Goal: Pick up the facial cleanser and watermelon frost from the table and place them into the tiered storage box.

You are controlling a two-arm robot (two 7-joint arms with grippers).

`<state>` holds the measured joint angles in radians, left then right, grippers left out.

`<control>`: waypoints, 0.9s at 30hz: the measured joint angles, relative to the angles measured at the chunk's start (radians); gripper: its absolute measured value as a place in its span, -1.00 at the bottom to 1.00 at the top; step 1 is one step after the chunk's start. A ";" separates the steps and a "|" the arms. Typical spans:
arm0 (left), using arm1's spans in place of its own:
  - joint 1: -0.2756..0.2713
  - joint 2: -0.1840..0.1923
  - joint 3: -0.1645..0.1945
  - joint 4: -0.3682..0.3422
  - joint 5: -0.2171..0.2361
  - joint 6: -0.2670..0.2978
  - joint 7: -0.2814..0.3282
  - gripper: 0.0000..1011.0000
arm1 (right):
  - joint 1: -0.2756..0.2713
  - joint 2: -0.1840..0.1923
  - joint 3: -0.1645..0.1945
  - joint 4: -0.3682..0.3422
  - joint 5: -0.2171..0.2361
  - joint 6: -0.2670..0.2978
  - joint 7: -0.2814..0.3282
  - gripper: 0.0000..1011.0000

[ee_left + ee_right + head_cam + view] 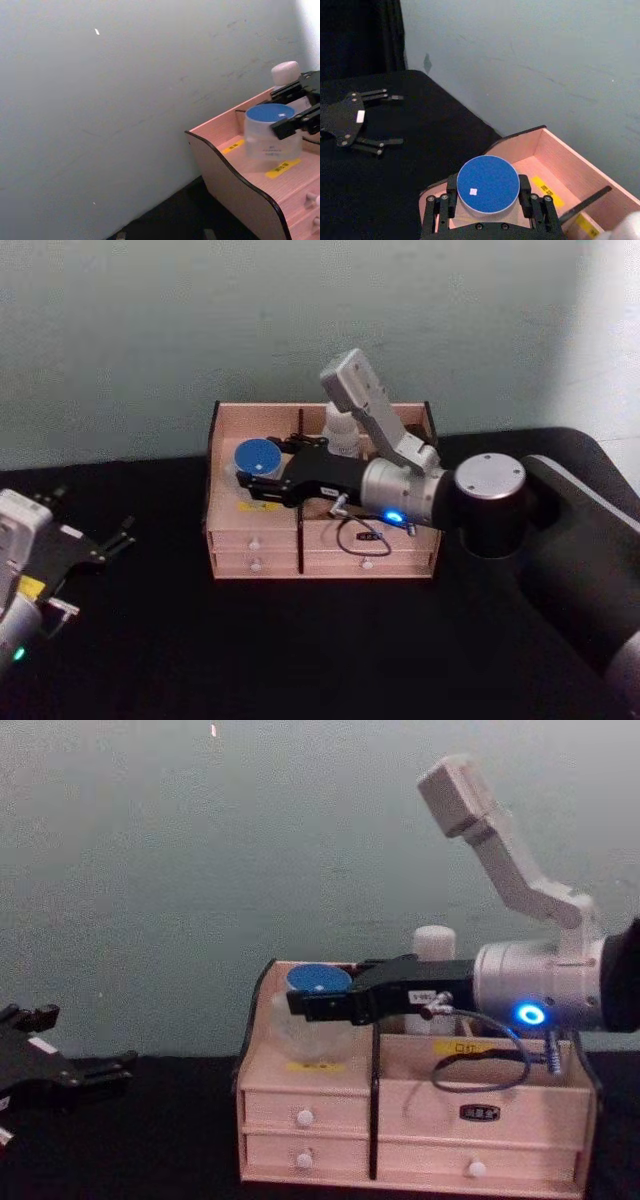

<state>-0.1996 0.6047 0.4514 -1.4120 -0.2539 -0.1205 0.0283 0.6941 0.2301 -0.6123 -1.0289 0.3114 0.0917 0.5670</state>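
Black desk (150,640) beneath a pale wall bears the tiered storage box (320,550). The right end effector (262,468) grasps the watermelon frost (258,455) in its left compartment, and the facial cleanser (342,430) stands behind. The left end effector (395,119) is at far left, released.

The right gripper (488,194) clasps the blue-lidded watermelon frost (488,183) from both sides, over an end compartment of the tiered storage box (572,161). A yellow label (546,190) lies inside the box. Well apart from the box, the left gripper (390,120) shows spread-fingered above the black table (425,150).
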 joint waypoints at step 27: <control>0.000 0.000 0.000 0.000 0.000 0.000 0.000 0.98 | 0.074 -0.106 0.041 0.188 -0.035 0.031 -0.019 0.44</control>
<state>-0.1995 0.6047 0.4514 -1.4120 -0.2539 -0.1205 0.0283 0.7685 0.1236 -0.5709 -0.8414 0.2763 0.1229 0.5476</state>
